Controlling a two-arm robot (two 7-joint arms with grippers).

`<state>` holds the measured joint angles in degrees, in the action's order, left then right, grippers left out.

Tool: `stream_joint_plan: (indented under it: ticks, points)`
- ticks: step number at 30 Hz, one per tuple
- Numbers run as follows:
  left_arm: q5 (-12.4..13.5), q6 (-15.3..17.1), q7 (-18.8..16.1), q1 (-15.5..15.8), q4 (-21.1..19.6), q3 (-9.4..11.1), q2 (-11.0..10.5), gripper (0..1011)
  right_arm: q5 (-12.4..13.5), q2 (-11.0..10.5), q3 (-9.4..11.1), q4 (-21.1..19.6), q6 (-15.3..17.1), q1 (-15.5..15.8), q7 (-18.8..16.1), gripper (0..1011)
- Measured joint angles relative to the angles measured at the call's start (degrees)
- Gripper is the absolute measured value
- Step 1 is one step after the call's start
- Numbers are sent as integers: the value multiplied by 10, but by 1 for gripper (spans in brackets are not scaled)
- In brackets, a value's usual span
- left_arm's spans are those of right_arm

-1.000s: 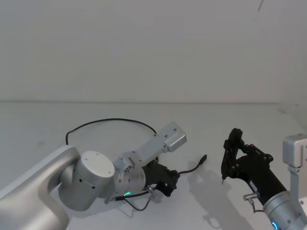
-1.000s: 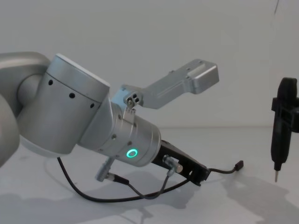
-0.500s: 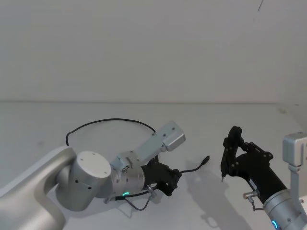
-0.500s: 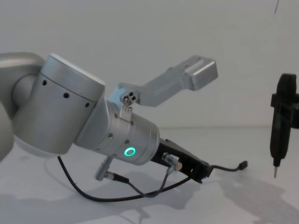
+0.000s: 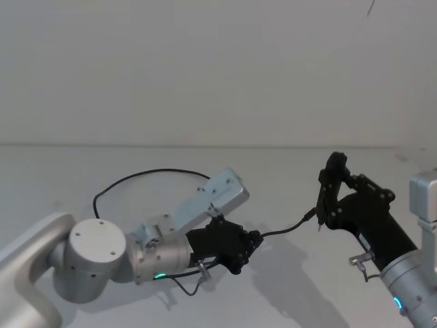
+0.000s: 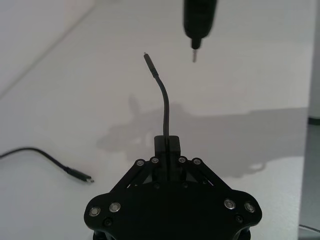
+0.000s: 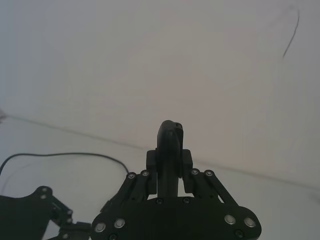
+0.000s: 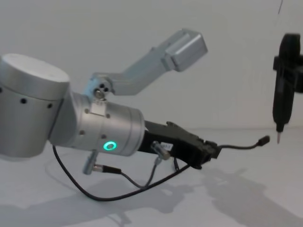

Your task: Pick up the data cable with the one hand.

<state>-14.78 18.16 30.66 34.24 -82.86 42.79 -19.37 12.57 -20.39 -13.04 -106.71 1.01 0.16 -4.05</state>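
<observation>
the data cable (image 5: 153, 171) is black, the left hand (image 5: 254, 240) black on a silver cylinder (image 8: 106, 130) with a green ring (image 8: 111, 145).

Thin, limp black data cable (image 5: 156, 171): one end is being pinched between the closed jaws of the black plastic two-fingered left gripper (image 5: 254, 240), which is sitting on a thick silver cylinder with a glowing green ring. A short stub is sticking out ahead of the jaws and curving upward, its small dark plug hanging in the air. The rest is trailing back and lying in a wide loop on the white table (image 5: 61, 171), with the far plug resting flat. The left gripper is hovering above the table, tilting slightly downward.
</observation>
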Motion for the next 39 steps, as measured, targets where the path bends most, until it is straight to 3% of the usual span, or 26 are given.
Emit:
stream_joint_plan:
  ticks: [7, 16, 27, 39]
  points:
    - [-5, -63, 30, -10, -15, -11, -23, 34, -20, -5, 2, -19, 1, -6, 4, 279]
    - [-8, -101, 48, -16, -26, -17, -37, 34, -46, -12, 11, -37, 5, -12, 12, 279]
    - [-9, -122, 58, -20, -31, -21, -45, 34, -53, -13, 25, -41, 4, -16, 13, 279]
    - [-10, -130, 62, -21, -33, -23, -48, 34, -31, 2, 29, -7, -13, -37, -8, 279]
